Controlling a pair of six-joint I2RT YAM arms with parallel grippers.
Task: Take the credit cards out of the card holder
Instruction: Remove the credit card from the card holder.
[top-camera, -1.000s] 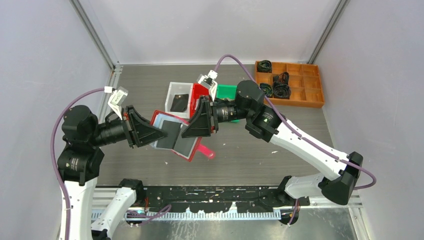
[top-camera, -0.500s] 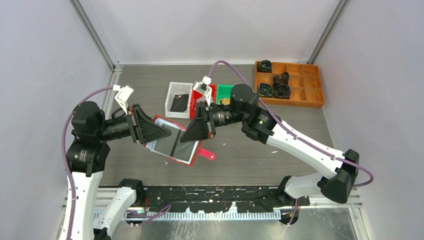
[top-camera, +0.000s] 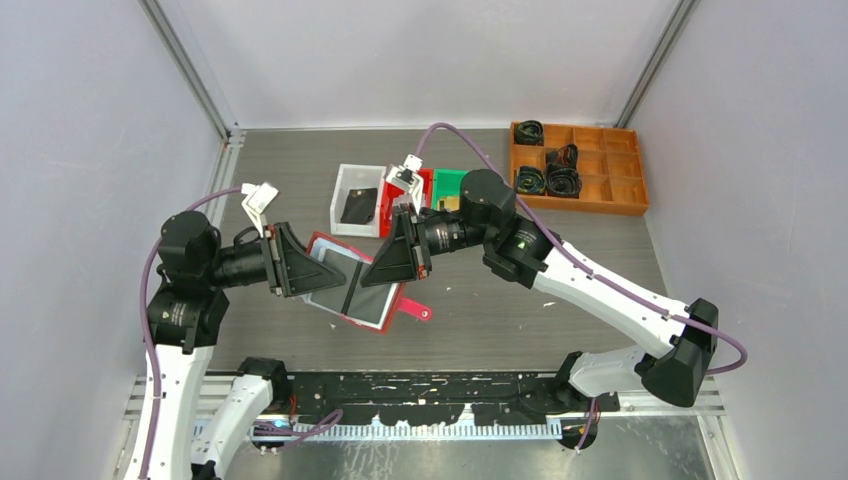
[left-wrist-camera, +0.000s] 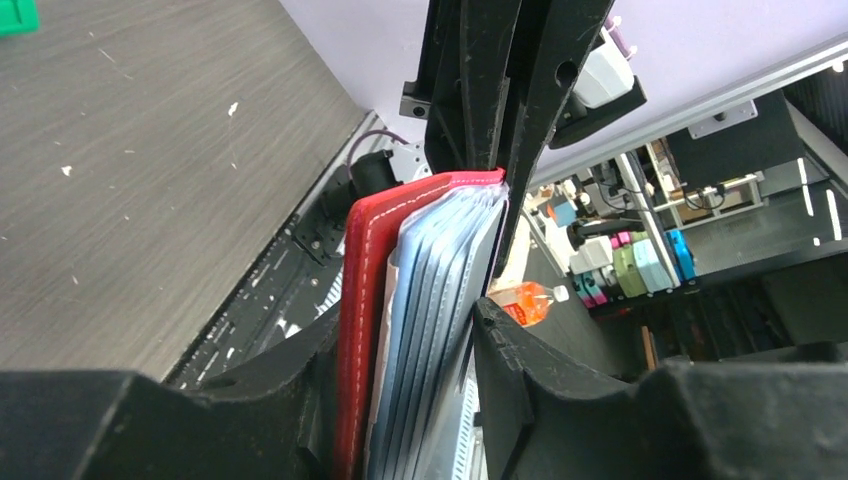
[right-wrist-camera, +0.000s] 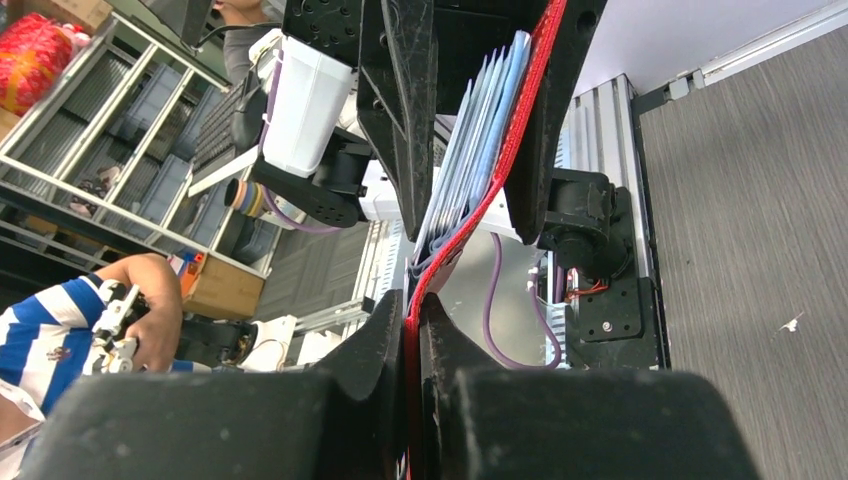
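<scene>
Hanging over the tabletop (top-camera: 500, 320), the card holder (top-camera: 350, 290) spreads open between your 2 arms. Your right pincer (right-wrist-camera: 412, 305) is clamped on its red cover (right-wrist-camera: 470, 215). Your left pincer (left-wrist-camera: 400, 330) straddles the cover and clear sleeves (left-wrist-camera: 440, 270); whether it presses, you cannot tell. Expect a light, floppy holder with slick sleeves. The stiff, thin credit cards likely slide out best when pinched at an exposed edge.

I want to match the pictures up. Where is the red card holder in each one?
Top external: the card holder is open, just left of centre.
Left wrist: card holder at bottom middle, red cover on its left.
Right wrist: card holder runs from top middle to bottom middle.
Shared landmark: the grey table.
</scene>
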